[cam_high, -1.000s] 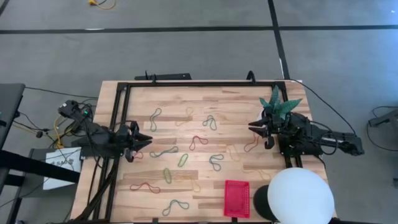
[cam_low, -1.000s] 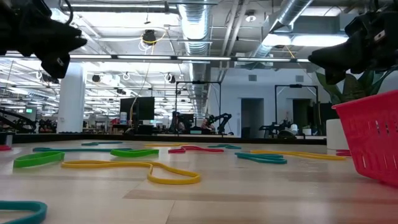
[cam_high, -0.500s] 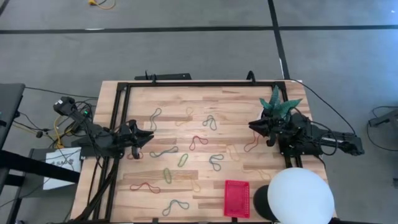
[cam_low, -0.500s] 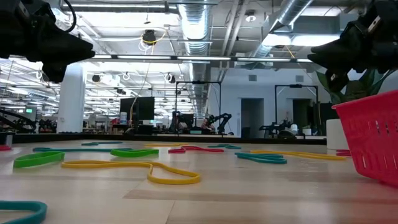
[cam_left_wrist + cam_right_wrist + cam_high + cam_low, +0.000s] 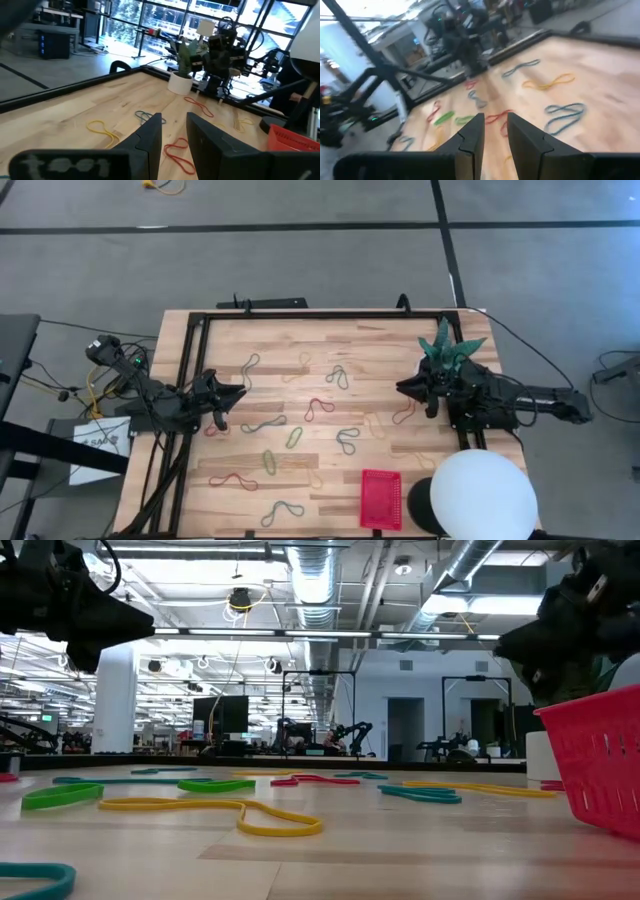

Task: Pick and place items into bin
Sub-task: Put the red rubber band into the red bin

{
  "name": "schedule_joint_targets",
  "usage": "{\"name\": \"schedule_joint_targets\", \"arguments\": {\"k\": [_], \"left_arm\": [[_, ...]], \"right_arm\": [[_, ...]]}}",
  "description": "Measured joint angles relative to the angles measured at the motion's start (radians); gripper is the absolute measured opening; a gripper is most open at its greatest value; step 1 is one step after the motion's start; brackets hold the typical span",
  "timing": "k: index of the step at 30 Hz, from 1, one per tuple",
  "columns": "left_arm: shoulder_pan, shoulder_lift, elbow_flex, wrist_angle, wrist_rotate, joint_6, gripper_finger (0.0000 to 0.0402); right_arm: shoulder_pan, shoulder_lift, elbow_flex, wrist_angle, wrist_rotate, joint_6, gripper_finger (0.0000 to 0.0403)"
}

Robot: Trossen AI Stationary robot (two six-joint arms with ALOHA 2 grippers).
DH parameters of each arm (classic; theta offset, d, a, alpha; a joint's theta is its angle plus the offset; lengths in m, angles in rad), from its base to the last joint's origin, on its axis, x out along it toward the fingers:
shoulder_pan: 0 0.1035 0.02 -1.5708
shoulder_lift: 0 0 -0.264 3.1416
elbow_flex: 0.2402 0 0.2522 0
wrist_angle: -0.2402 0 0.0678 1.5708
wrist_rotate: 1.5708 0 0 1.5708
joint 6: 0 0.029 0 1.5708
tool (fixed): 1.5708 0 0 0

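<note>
The left gripper [image 5: 238, 393] hovers with fingers slightly apart and empty, well away from the small bright red mesh-walled plastic bin [image 5: 380, 499]; the right gripper [image 5: 402, 387] does the same at the opposite side. The bin sits at the near edge of the wooden tabletop [image 5: 290, 340] and looks empty. Every thin, floppy rubber-band loop [image 5: 319, 407] in view lies scattered beyond it, so, by my judgement, nearly all the work remains.

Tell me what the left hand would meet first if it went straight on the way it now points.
Probably the red band on the table, lying just ahead of the left hand. The hand is raised, so depth is uncertain; it might pass over.
</note>
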Motion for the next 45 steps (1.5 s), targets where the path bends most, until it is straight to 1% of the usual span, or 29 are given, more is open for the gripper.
{"name": "schedule_joint_targets", "arguments": {"k": [3,6,8,10,12,14,17,21,27,31,36,40,45], "left_arm": [[0.000,0.000,0.000,0.000,0.000,0.000,0.0080],[0.000,0.000,0.000,0.000,-0.003,-0.001,0.0080],[0.000,0.000,0.000,0.000,-0.003,-0.006,0.0080],[0.000,0.000,0.000,0.000,-0.003,-0.012,0.0080],[0.000,0.000,0.000,-0.001,-0.002,-0.013,0.0080],[0.000,0.000,0.000,-0.001,0.000,-0.013,0.0080],[0.000,0.000,0.000,-0.003,0.001,-0.013,0.0080],[0.000,0.000,0.000,-0.012,0.002,-0.016,0.0080],[0.000,0.000,0.000,-0.017,0.002,-0.017,0.0080],[0.000,0.000,0.000,-0.018,0.003,-0.017,0.0080],[0.000,0.000,0.000,-0.019,0.003,-0.017,0.0080],[0.000,0.000,0.000,-0.019,0.003,-0.017,0.0080],[0.000,0.000,0.000,-0.019,0.003,-0.017,0.0080]], "right_arm": [[0.051,0.065,0.061,0.005,-0.024,0.017,0.0077],[0.120,0.153,0.136,-0.017,-0.024,0.003,0.0077],[0.167,0.225,0.196,-0.134,-0.010,-0.020,0.0077],[0.210,0.302,0.251,-0.297,0.058,-0.019,0.0077],[0.248,0.388,0.301,-0.450,0.131,0.013,0.0077],[0.277,0.479,0.327,-0.540,0.156,0.064,0.0077],[0.314,0.595,0.338,-0.539,0.161,0.103,0.0077],[0.346,0.739,0.340,-0.492,0.162,0.082,0.0077],[0.343,0.909,0.340,-0.481,0.162,0.064,0.0077],[0.325,0.978,0.340,-0.475,0.182,0.062,0.0077],[0.307,1.028,0.344,-0.464,0.195,0.062,0.0077],[0.319,1.042,0.345,-0.463,0.194,0.045,0.0077],[0.337,1.022,0.353,-0.475,0.191,0.036,0.0077]]}}
